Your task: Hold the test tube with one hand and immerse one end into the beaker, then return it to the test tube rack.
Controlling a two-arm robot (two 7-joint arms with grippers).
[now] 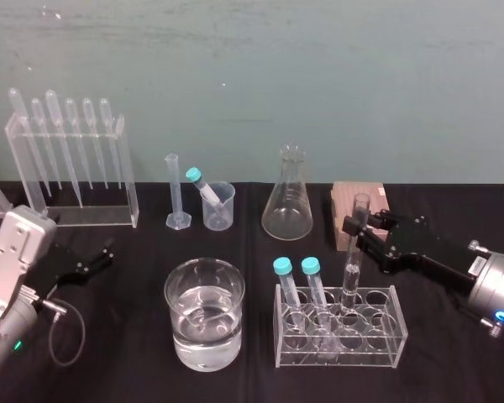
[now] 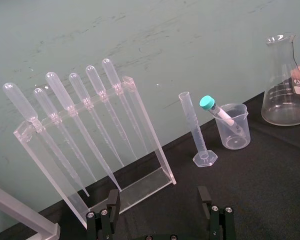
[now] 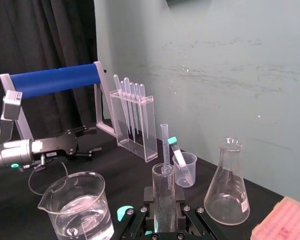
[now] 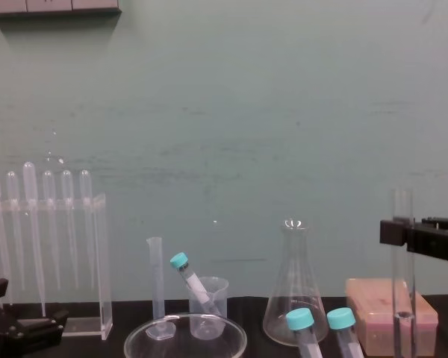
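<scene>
The right gripper (image 1: 359,225) reaches in from the right and is clenched on the upper part of the long slim clear glass test tube (image 1: 352,269); in the right wrist view its fingers sit tight against both sides of the tube (image 3: 163,190). The test tube stands nearly upright with its lower end held at a far-row hole of the clear acrylic test tube rack (image 1: 386,336), at the near right of the black table (image 1: 118,353). Two shorter teal-capped tubes (image 1: 287,285) lean in the same rack, just left of the test tube. The wide clear glass beaker (image 1: 203,336), about half full of clear liquid, stands left of the rack, near it but apart. The left gripper (image 1: 101,254) rests at the near left of the table, released, its fingers (image 2: 112,205) spread wide and grasping nothing. A clear conical flask (image 1: 287,206) stands beyond the rack on the far side.
</scene>
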